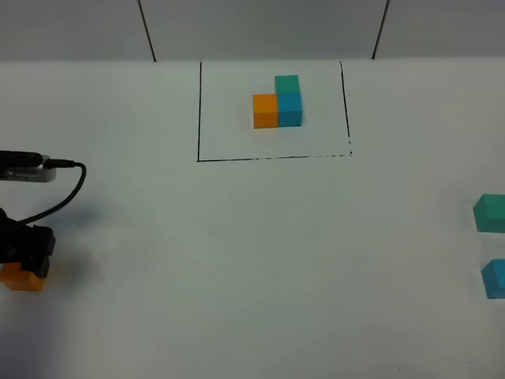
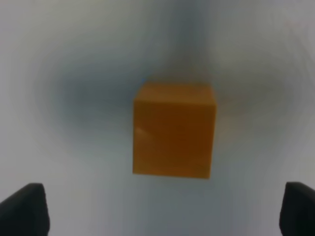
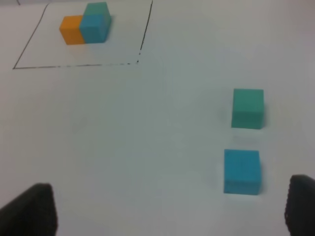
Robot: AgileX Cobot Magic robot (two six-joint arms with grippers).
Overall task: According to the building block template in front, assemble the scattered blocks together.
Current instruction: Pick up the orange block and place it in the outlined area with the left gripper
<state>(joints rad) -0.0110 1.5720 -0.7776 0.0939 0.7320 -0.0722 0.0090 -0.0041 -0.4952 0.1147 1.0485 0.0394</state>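
orange block [image 2: 173, 130] sits far left on the counter [image 1: 237, 253], centred just ahead of the left gripper [image 2: 157, 211], jaws spread wide, well apart from the template [image 1: 278, 101]; left arm nearer.

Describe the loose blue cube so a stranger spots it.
From the black-framed template at the far side of the table, go to the high view's right edge. Two loose cubes sit there, apart; the blue cube is the nearer, the teal-green cube behind it.
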